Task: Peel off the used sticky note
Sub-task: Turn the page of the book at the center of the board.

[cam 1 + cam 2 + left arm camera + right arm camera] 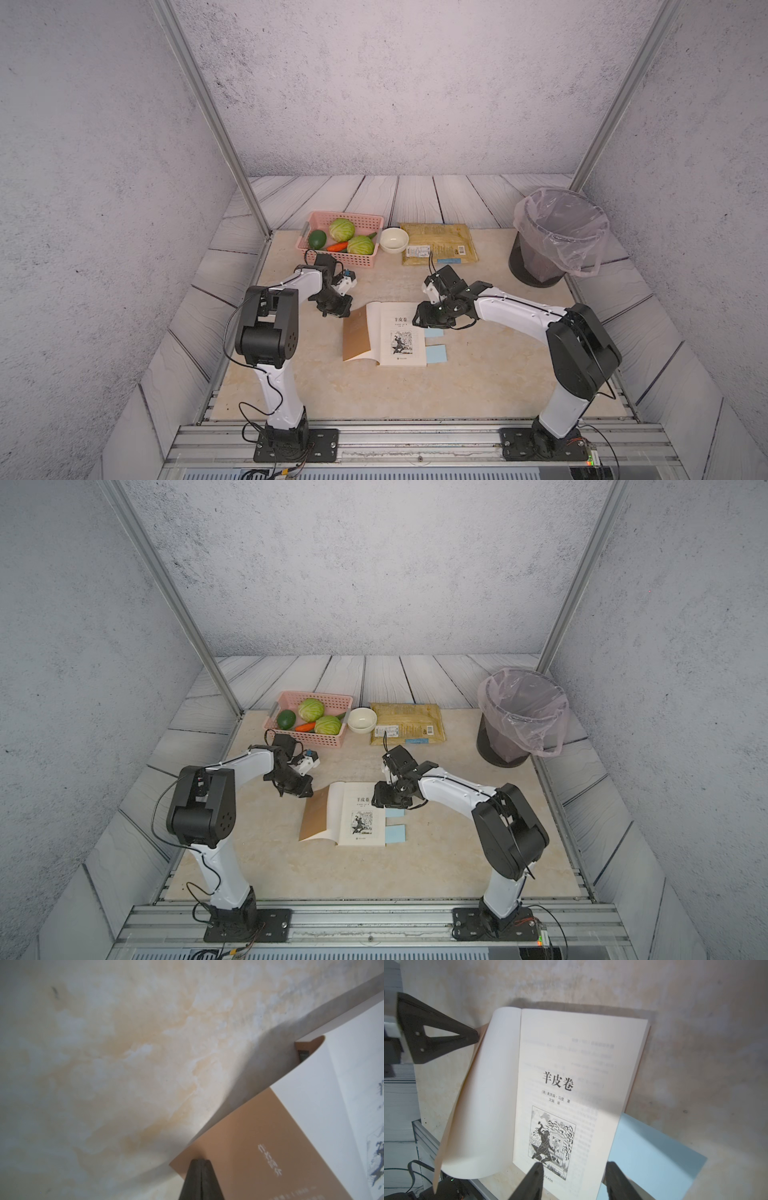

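An open book [399,336] [361,816] lies at the table's middle, showing its title page [571,1064]. Two light-blue sticky notes jut from its right edge, the far one [433,332] [395,812] and the near one [436,354] [395,834]. I cannot tell which is used. My left gripper [347,311] [309,789] [200,1161] is shut on the corner of the brown cover [259,1136], holding it lifted. My right gripper [417,322] [380,802] [575,1165] hangs open over the page's right edge, one finger above the page and one above a blue note [654,1157].
At the back stand a pink basket [365,262] of vegetables, a white bowl [394,240] and a yellow packet [438,243]. A dark bin [536,266] with a plastic liner stands at the back right.
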### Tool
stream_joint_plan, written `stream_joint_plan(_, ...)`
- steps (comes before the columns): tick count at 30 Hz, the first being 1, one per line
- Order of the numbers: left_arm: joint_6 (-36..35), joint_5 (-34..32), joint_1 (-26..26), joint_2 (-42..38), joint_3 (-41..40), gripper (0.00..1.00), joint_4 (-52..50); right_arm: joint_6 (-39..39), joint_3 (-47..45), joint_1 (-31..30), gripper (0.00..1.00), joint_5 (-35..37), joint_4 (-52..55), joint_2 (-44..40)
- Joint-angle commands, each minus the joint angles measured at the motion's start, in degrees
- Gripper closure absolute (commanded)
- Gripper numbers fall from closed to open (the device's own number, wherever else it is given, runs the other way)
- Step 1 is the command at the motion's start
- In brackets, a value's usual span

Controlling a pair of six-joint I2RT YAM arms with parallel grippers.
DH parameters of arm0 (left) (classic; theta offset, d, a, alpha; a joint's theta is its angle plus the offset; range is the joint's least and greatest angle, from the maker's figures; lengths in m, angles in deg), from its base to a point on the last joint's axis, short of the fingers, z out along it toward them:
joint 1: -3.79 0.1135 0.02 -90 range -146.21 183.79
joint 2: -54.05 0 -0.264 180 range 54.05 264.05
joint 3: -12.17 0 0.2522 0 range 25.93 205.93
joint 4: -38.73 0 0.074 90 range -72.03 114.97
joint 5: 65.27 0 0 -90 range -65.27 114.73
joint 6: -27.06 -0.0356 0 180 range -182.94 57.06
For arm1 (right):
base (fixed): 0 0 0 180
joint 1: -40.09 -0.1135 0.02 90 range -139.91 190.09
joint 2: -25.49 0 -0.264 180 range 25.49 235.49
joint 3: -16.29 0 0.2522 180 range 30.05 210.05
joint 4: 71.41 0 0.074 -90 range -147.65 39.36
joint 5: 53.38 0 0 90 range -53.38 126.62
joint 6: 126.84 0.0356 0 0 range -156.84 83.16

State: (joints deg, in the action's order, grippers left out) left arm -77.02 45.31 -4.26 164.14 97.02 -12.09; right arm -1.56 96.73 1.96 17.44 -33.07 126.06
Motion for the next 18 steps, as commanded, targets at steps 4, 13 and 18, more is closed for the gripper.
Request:
stream_joint_plan(4, -0.2, -0.2, -0.1, 0.8, -0.6, 0.94, -0.6, 1.7, -1.4, -0.2, 0.47, -1.0, -2.7, 2.3)
stream_joint_plan(13, -0.2, -0.2, -0.1, 0.9, -0.6, 0.94, -0.8, 1.7, -2.0, -0.1, 0.47, 0.2, -3.3, 3.6)
stream_joint_plan(18, -0.2, -0.2, 0.0, 0.9, -0.5, 0.94, -0.8, 1.6, -2.6, 0.0, 0.47, 0.8, -3.3, 3.8)
